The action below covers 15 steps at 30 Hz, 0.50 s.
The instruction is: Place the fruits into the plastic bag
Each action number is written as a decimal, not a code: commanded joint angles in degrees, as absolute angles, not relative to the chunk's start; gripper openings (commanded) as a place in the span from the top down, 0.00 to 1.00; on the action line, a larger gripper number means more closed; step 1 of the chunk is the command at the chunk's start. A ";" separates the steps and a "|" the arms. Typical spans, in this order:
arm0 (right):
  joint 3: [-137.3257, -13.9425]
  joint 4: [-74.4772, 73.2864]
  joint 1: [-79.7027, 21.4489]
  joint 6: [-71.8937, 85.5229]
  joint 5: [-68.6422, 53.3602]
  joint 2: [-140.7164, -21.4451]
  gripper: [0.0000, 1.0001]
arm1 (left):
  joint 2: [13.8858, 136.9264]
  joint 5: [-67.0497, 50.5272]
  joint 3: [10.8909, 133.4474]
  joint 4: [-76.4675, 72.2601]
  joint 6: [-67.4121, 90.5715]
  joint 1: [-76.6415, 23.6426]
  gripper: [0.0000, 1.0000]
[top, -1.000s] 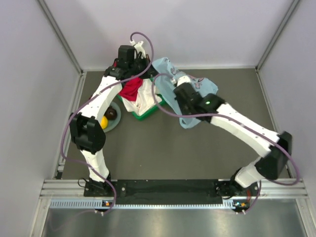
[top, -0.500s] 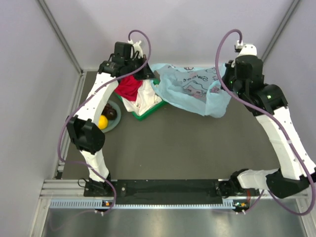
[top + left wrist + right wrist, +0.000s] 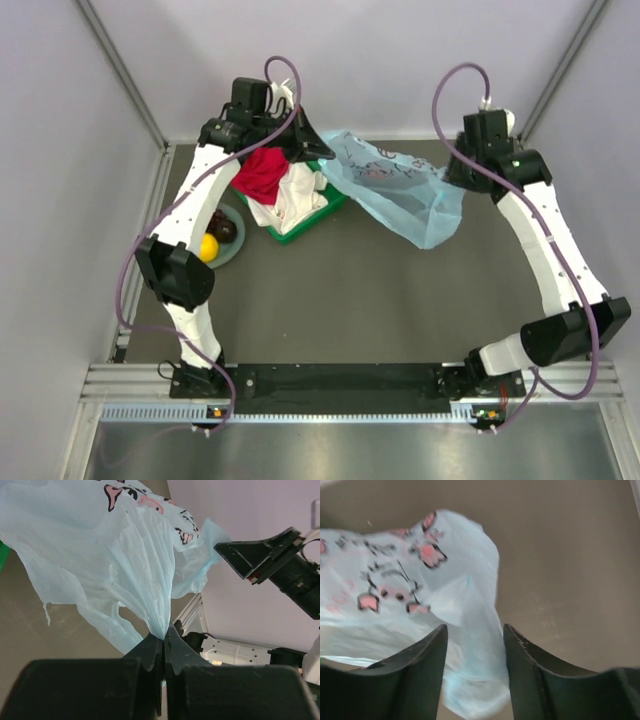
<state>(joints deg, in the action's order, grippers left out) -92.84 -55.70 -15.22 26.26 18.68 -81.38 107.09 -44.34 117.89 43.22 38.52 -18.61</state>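
Left wrist view — left gripper (image 3: pixel 164 639) clamps the plastic bag (image 3: pixel 125 565) at a gathered edge; right gripper (image 3: pixel 475 632) gapes free above it.

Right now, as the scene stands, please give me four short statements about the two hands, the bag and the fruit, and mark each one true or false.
1. The left hand is shut on the plastic bag. True.
2. The right hand is clamped shut. False: its fingers stand apart, and the bag shows through the gap.
3. The orange-yellow citrus lies inside the bag. False: it sits on the grey-green plate.
4. The green tray holds red and white cloths. True.
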 commanded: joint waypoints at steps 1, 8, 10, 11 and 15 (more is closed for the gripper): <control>-103.08 -53.44 -15.03 24.18 15.92 -82.79 0.42 | 109.25 -45.79 118.30 36.66 42.53 -19.07 1.00; -106.08 -40.09 -21.33 18.82 6.44 -76.82 0.37 | 109.86 -45.09 118.30 31.91 46.40 -19.16 1.00; -106.78 -37.63 -24.24 18.72 0.66 -77.95 0.38 | 110.04 -45.09 118.21 31.64 46.76 -19.16 1.00; -107.05 -37.18 -26.87 19.07 -1.73 -78.74 0.39 | 110.13 -45.09 118.30 31.29 47.02 -19.16 1.00; -105.73 -36.03 -32.50 21.26 -9.30 -83.84 0.40 | 109.95 -44.56 118.21 30.67 47.29 -19.16 1.00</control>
